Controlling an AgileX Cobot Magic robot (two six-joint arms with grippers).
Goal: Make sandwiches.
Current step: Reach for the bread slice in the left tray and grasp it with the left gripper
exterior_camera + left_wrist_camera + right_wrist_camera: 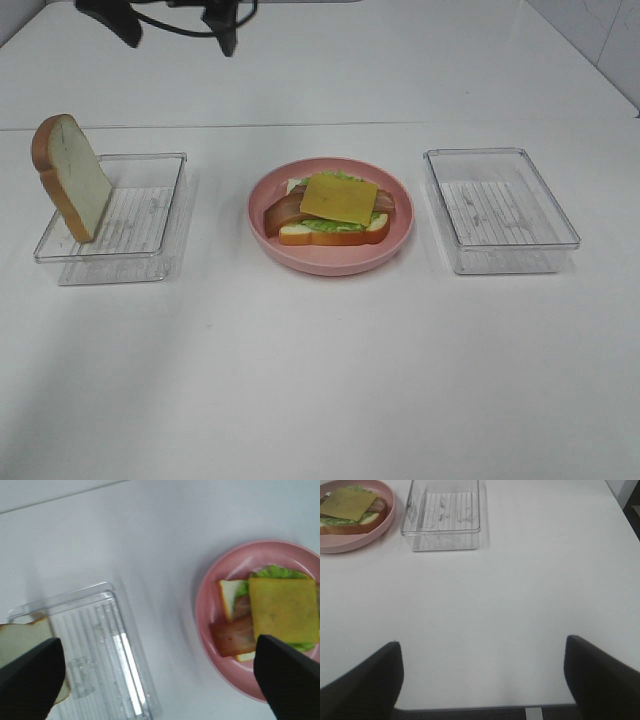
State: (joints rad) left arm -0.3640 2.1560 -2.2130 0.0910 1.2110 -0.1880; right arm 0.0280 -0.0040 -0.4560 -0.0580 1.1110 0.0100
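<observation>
On the pink plate [262, 222] lies an open sandwich [335, 212]: a bread slice, green lettuce, bacon strips and a yellow cheese slice [340, 198] on top. A second bread slice [72, 175] leans upright against the left side in the left clear tray [150, 215]. My left gripper [175, 28] hangs high at the back left, open and holding nothing. Its wrist view looks down on the cheese [282, 607], the plate [205, 605], the left tray [107, 645] and the leaning bread slice [20, 640] between wide-apart fingers [30, 680]. My right gripper [480, 680] is open over bare table.
An empty clear tray [500, 210] stands right of the plate; the right wrist view shows this tray [442, 515] beyond my right gripper. The white table [320, 380] stretches toward the front edge.
</observation>
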